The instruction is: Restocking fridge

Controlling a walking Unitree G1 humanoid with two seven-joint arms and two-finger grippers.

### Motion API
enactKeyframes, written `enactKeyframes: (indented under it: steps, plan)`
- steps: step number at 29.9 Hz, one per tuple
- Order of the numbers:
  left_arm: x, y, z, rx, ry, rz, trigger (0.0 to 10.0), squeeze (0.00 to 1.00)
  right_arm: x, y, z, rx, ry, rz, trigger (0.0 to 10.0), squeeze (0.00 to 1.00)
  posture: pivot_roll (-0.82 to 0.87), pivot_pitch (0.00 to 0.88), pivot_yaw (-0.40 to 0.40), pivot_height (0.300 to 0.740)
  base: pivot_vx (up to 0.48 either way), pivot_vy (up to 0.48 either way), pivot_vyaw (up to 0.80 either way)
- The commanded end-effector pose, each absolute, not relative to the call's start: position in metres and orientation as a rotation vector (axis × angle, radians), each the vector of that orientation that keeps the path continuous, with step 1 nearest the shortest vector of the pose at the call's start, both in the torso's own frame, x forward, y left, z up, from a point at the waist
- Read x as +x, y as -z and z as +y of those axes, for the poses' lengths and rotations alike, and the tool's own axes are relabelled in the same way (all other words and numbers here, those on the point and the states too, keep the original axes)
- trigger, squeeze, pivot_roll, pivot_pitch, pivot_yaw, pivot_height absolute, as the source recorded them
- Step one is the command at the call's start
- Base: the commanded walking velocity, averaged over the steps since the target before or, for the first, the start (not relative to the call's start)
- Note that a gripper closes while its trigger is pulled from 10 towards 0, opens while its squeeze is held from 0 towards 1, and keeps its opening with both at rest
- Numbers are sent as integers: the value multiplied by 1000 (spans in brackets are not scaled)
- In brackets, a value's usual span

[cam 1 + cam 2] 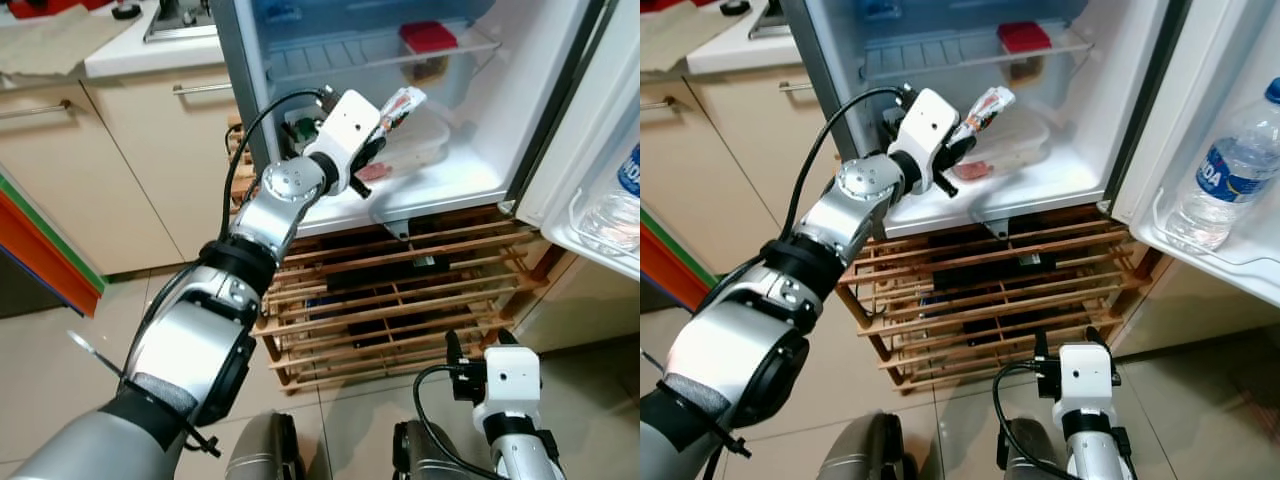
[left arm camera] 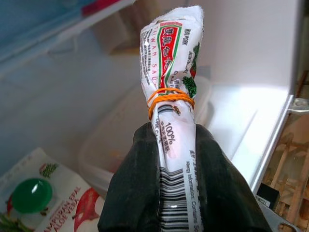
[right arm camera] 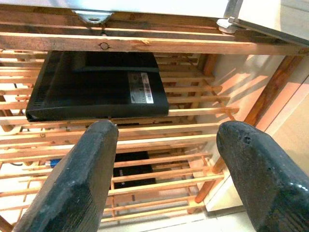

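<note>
Pinched between left gripper [image 2: 176, 193] fingers at the open fridge [image 1: 470, 170] mouth: crinkled white packet [image 2: 170, 92], red-green print, orange rubber band, possibly sausage. Below, right gripper [image 3: 169, 169] agape before slatted wooden rack [image 3: 183, 101].

White sausage packet [image 2: 170, 92], red-green print, orange rubber band [image 2: 170, 99]; red box [image 1: 428, 36].

The open white fridge [image 1: 470, 180] has bare floor along its front edge, where a gripper could pass. Deeper in, a clear lidded plastic container [image 1: 1015, 140] blocks the middle, with a green-capped printed pouch [image 2: 43, 195] beside it.
</note>
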State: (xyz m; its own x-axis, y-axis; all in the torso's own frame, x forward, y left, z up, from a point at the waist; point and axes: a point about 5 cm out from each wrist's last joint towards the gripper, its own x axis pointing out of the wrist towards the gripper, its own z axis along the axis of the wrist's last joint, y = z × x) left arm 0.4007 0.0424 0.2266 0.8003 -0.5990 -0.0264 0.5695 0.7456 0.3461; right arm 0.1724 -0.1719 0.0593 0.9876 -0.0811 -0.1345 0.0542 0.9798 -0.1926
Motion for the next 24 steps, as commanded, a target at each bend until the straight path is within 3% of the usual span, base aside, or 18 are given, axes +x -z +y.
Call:
enactKeyframes:
  steps: [1, 9, 13, 18, 24]
  plan:
    - [404, -231, 48, 335, 613, -95, 10000, 0, 170, -62, -173, -186, 70, 150, 10000, 0, -214, 131, 90, 665, 0, 0, 0]
    - [405, -216, 52, 24, 565, 4, 10000, 0, 173, -70, -173, -175, 84, 140, 10000, 0, -212, 139, 96, 665, 0, 0, 0]
    - [393, -212, 48, 3, 665, -52, 10000, 0, 182, -73, -169, -152, 88, 121, 10000, 0, -186, 122, 95, 665, 0, 0, 0]
    - [341, -198, 47, 29, 847, -74, 10000, 0, 199, -71, -164, -143, 67, 105, 10000, 0, -128, 80, 94, 665, 0, 0, 0]
    - [310, -177, 78, 106, 757, -50, 10000, 0, 216, -73, -159, -136, 48, 79, 10000, 0, -75, 40, 81, 665, 0, 0, 0]
